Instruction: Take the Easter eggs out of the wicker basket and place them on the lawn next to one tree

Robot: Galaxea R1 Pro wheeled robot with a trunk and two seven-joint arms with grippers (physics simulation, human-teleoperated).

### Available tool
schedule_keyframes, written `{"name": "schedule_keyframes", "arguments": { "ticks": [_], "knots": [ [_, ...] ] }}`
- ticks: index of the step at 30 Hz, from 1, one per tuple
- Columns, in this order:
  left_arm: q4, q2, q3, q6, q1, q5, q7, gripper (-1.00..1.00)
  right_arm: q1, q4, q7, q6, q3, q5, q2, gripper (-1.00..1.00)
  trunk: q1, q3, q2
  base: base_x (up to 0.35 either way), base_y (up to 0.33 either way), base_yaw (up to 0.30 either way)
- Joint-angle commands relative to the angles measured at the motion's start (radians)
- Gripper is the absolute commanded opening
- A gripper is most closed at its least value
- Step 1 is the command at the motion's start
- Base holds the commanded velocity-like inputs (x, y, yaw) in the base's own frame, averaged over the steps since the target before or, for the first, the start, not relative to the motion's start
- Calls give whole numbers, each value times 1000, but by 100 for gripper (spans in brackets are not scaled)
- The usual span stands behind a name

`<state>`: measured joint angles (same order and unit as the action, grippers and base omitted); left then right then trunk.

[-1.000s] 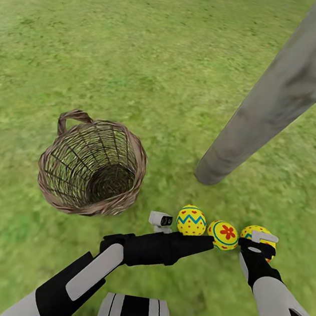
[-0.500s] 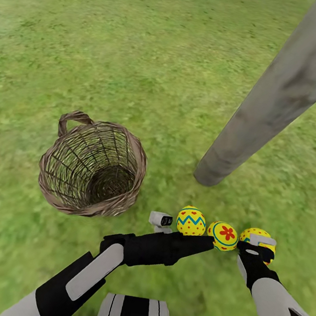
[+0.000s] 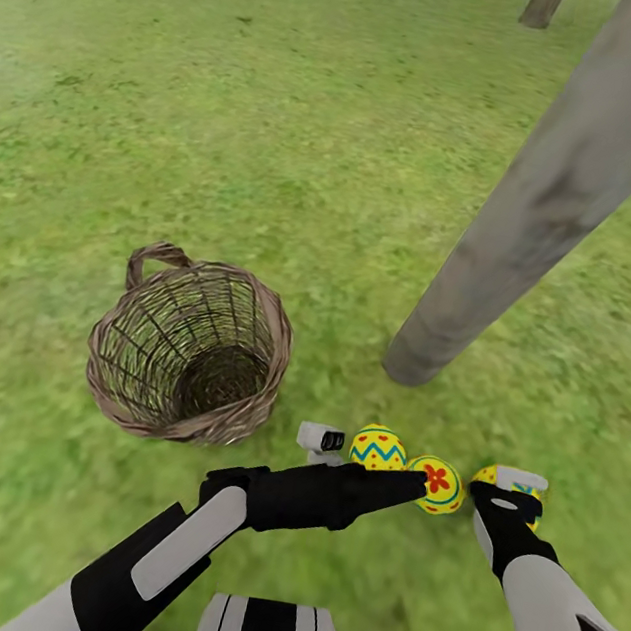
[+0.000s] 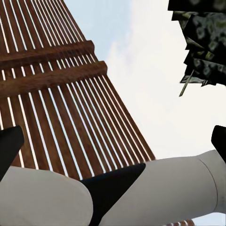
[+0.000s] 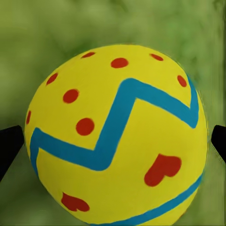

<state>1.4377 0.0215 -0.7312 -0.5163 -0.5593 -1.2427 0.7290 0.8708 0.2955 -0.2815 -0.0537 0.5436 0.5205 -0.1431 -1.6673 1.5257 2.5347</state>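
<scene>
The wicker basket (image 3: 189,352) stands on the lawn (image 3: 283,129) with nothing inside it. Three yellow Easter eggs lie in a row on the grass near the foot of the pale tree (image 3: 534,207): a zigzag egg (image 3: 378,448), a flower egg (image 3: 437,483) and a third egg (image 3: 487,475), mostly hidden under my right gripper (image 3: 517,487). In the right wrist view that egg (image 5: 117,136) sits between the spread fingertips (image 5: 9,146) of the open gripper (image 5: 113,141). My left arm (image 3: 329,495) crosses just in front of the eggs. The left gripper (image 4: 113,146) is open and points up at a slatted fence and sky.
A second trunk (image 3: 542,6) stands far off at the top edge of the head view. Grass stretches wide to the left of and beyond the basket. The near tree trunk leans across the right side of the head view.
The whole head view has shifted down a little, so the camera moved; a far trunk now shows at the top. Less of the third egg shows under the right gripper.
</scene>
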Motion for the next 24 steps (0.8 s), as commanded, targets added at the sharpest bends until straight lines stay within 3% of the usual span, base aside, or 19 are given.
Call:
{"name": "schedule_keyframes", "arguments": {
  "ticks": [1,5,7,11,21,24],
  "knots": [
    [0,0,-1,-8,-1,-9,0,100,0,1,-1,-6,4,10,0,100,1,-3,0,0,0,0],
    [-1,1,-1,-8,-1,-12,-1,100,0,3,-1,-6,4,10,0,100,2,-19,-1,0,0,0],
    [-1,2,1,-20,-1,-19,-41,100,0,7,-1,-9,5,10,-1,100,3,-27,-1,0,0,0],
    [0,11,5,-28,-1,-21,-51,100,0,24,-1,-12,8,9,-1,100,5,-42,-2,-54,0,0],
    [-1,4,17,-28,-1,-17,-53,100,0,30,0,-16,9,9,-1,100,10,-81,-5,-329,0,0],
    [-41,8,45,-28,-1,-14,-79,100,0,30,0,-28,7,9,-1,100,11,-92,-5,-343,0,0]
  ]
}}
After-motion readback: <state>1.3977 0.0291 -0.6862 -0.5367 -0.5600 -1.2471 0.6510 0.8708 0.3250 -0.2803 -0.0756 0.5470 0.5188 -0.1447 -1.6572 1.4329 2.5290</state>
